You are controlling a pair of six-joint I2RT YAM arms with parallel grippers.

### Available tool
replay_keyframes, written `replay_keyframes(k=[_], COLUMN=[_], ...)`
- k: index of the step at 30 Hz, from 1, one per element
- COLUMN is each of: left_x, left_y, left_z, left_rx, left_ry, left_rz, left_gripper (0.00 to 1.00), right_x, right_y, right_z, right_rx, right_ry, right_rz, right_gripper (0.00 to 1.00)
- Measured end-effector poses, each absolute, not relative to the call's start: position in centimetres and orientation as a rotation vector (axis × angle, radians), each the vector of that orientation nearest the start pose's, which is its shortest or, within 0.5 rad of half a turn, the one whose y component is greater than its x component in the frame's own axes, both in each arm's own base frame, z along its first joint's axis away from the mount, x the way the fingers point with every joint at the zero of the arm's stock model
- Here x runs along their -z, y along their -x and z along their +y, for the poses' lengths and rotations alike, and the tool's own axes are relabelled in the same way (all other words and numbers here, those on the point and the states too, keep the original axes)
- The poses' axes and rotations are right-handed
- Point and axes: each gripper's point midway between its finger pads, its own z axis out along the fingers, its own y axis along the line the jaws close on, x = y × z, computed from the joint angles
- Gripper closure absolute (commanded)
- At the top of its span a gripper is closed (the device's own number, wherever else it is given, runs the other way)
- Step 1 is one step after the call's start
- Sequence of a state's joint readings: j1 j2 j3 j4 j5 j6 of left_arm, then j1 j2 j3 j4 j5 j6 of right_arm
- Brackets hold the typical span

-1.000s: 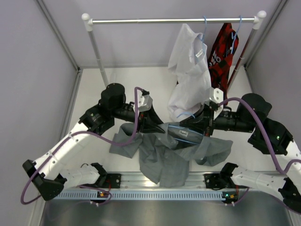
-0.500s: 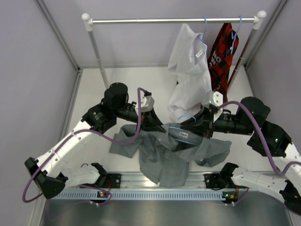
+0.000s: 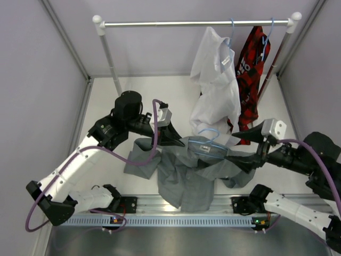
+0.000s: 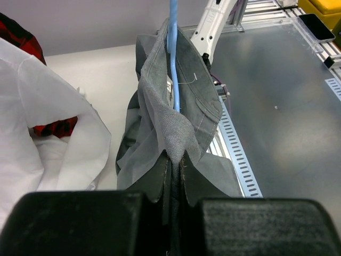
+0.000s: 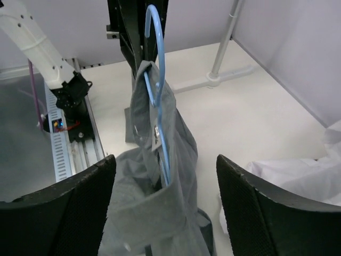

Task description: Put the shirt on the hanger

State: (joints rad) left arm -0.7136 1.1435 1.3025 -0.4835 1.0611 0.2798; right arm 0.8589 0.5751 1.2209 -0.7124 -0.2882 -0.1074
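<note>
**Grey shirt pinched by the left gripper, right gripper gaping wide**

So the grey shirt [image 3: 194, 173] sat in a crumpled heap on the white bench [image 3: 133, 96], out in front of the rail [image 3: 170, 23] and below its middle. The collar end was lifted off the heap. The light-blue hanger [image 3: 205, 141] was tucked into that collar: its wire ran down inside the fold and its hook poked out above the fabric.

The left gripper [image 3: 178, 140] was clamped tight on a fold of the shirt right by the collar, with cloth squeezed between its fingers [image 4: 160, 178]. The right gripper [image 3: 230, 148] was spread wide, one finger on each side of the collar and hanger, neither touching.

Up on the rail itself, toward its right end, hung a white shirt [image 3: 216, 80] and a red-and-black shirt [image 3: 253, 64].
</note>
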Motion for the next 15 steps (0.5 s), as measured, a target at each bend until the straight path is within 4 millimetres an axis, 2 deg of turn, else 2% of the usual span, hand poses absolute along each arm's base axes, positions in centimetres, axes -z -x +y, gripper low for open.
replay_keyframes(k=[2,5,11,15], left_x=[-35.8,-35.8,-36.2,-36.6], left_y=[-12.5,-12.6,-12.3,-12.0], left_z=[-30.1,-30.0,-29.8,-29.7], left_rx=[1.283,1.278,1.289,1.303], left_ry=[-1.499,-1.500,-1.511,-1.518], left_rz=[1.206,1.208,1.182,1.164], left_gripper=[1.00,1.00,1.00,1.00], right_x=[-39.5,-38.5,-34.7,-32.4], right_y=[-9.0,-9.0,-10.5,-10.9], right_z=[17.0,16.3,14.7,14.3], right_rx=[-0.782,-0.744,-0.603,-0.546], right_ry=[0.988,1.005,1.013,1.049], right_rz=[1.391,1.438,1.592,1.661], right_gripper=[0.34,0.34,0.41,0.41])
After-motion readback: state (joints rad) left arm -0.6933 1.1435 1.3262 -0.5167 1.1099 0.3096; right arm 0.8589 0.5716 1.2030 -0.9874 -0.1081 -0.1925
